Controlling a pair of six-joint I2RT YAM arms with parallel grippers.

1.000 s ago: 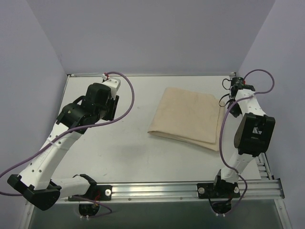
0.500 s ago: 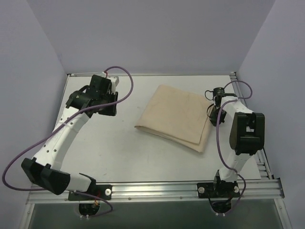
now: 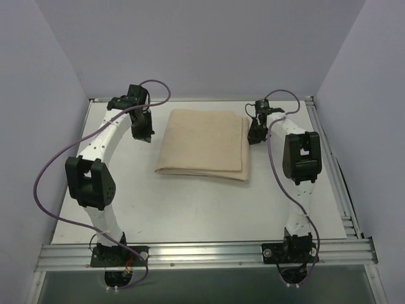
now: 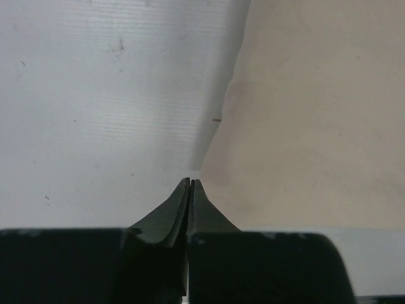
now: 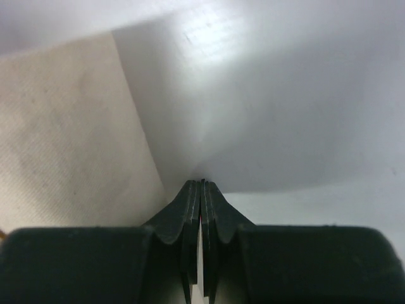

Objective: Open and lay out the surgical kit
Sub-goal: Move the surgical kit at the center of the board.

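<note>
Cloth wrap (image 3: pixel 202 142) lies folded flat at the far middle of the table (image 3: pixel 190 209), its long axis running left to right. The left gripper (image 3: pixel 143 135) is closed just beside its left edge. The right gripper (image 3: pixel 254 137) is closed at its right edge; whether it pinches cloth, I cannot tell

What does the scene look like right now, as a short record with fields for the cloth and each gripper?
cloth: beige, folded flat, not opened
place: far middle of the table, between the two grippers
left gripper: shut, tips in the air, left of the cloth
right gripper: shut, tips at the cloth's right edge
grip on cloth: none for the left, cannot tell for the right
</note>
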